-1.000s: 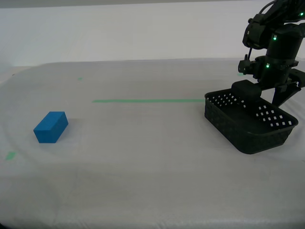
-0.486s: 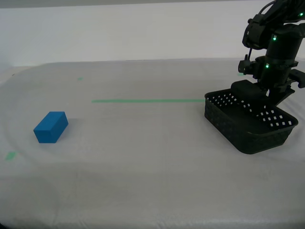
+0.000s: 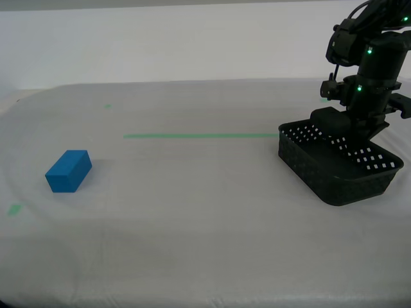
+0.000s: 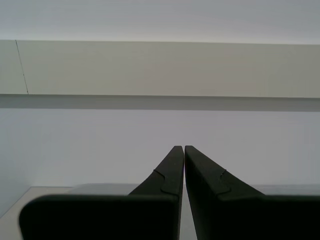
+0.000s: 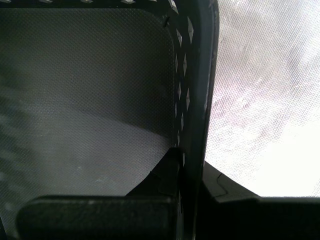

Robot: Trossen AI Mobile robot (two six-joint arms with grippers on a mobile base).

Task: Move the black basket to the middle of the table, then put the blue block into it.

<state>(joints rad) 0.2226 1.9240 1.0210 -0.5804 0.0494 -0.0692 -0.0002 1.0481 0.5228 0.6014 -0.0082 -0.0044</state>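
Pinching the far wall of the shallow black perforated plastic basket (image 3: 337,168) with my first gripper (image 5: 191,172), one finger inside, one outside. Lying well apart from it on the white-clothed table (image 3: 192,212): the small bright-blue rectangular block (image 3: 68,171). Pointing at a blank wall with my second gripper (image 4: 183,160), fingers pressed together, gripping nothing.

Black diamond-holed basket (image 3: 334,170), bright-blue block (image 3: 68,171), white table (image 3: 192,218) with green tape line (image 3: 199,135).
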